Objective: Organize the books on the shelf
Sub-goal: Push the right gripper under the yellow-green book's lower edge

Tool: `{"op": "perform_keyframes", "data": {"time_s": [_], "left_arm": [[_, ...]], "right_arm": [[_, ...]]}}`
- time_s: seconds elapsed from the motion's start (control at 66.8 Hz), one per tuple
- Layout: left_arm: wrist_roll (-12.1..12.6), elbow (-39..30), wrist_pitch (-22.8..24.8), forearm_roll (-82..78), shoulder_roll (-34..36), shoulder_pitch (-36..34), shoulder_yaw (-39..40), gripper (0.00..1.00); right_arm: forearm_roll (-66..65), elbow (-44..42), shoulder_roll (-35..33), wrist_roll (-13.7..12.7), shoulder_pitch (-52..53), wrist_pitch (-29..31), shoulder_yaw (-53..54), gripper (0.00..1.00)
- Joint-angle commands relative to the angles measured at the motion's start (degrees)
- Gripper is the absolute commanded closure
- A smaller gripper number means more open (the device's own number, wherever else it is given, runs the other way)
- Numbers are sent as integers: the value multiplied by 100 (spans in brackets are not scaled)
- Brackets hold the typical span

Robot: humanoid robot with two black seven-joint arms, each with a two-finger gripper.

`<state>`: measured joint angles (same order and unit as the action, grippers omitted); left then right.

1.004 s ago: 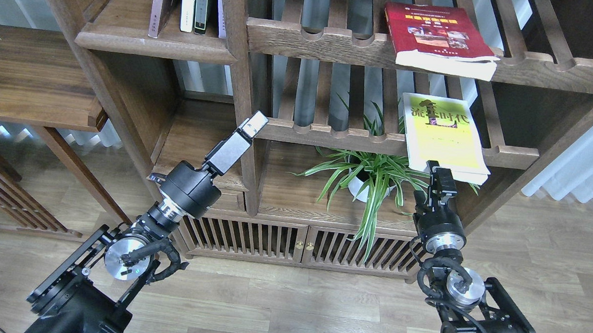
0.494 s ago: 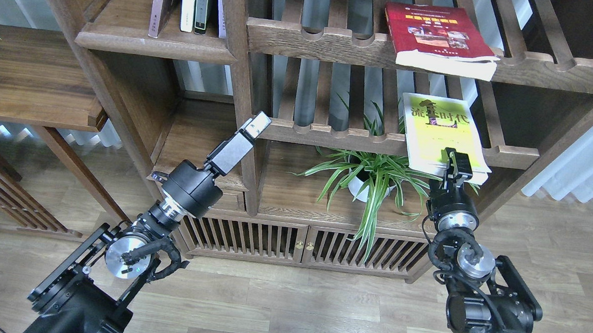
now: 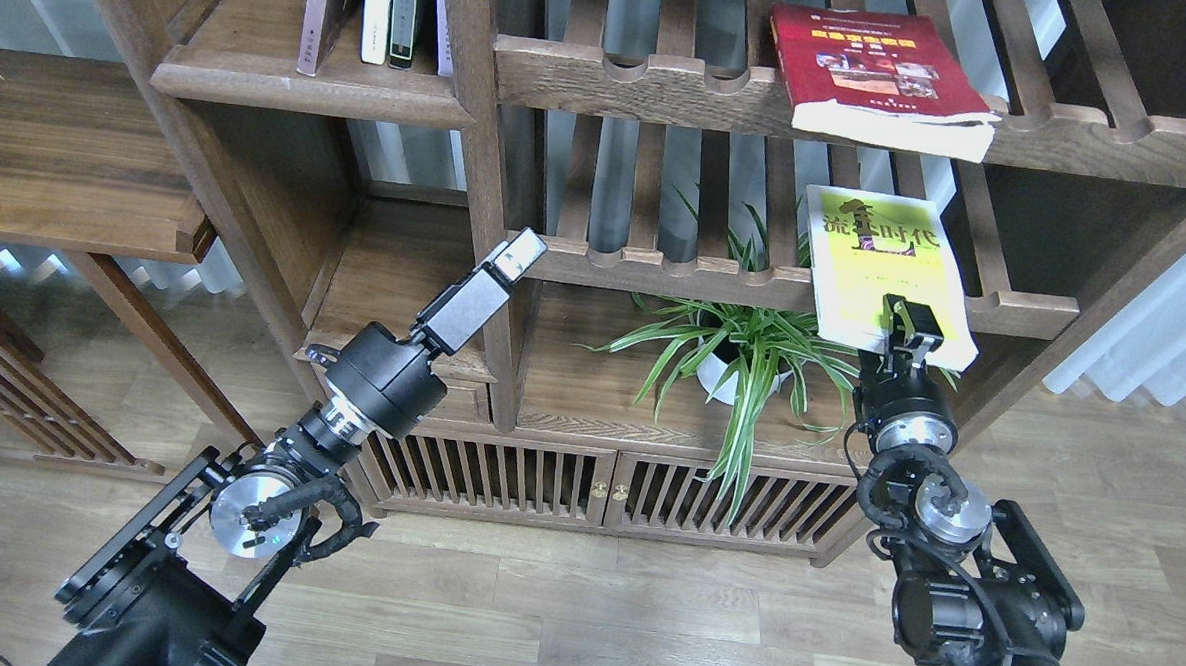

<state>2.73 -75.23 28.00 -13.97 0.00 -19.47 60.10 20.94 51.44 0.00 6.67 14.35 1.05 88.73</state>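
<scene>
A yellow-green book with a dark figure (image 3: 881,266) lies flat on the lower slatted rack (image 3: 656,271) and overhangs its front edge. My right gripper (image 3: 909,327) is at the book's near edge, with one finger over the cover; the other finger is hidden. A thick red book with photos (image 3: 870,70) lies on the upper slatted rack (image 3: 644,85). The shelf (image 3: 314,86), a flat brown board at the upper left, holds several upright books (image 3: 375,13). My left gripper (image 3: 518,253) is empty by the centre post (image 3: 490,168), fingers together.
A potted spider plant (image 3: 742,350) stands under the lower rack, just left of my right arm. A low cabinet with slatted doors (image 3: 596,483) is below. A side shelf (image 3: 70,160) juts out at the left. The wood floor (image 3: 591,613) is in front.
My right gripper moved a little on the level at the yellow-green book's near edge and closed partway, one finger now over the cover. The book has not moved. My left gripper stayed almost still.
</scene>
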Motion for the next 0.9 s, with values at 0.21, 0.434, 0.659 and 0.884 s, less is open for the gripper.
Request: {"op": "perform_keyframes", "data": {"time_s": [0.21, 0.434, 0.659, 0.884], "left_arm": [[9, -9, 0, 0, 0, -13, 1, 14], [9, -9, 0, 0, 0, -4, -8, 14], [0, -9, 0, 9, 0, 75, 1, 13], [-62, 0, 0, 44, 0, 93, 63, 13]], "right_arm": [[68, -47, 0, -42, 6, 140, 381, 81], [139, -21, 0, -51, -82, 738, 373, 96], [341, 164, 0, -78, -117, 1063, 382, 96], [728, 630, 0, -341, -389, 1793, 312, 96]]}}
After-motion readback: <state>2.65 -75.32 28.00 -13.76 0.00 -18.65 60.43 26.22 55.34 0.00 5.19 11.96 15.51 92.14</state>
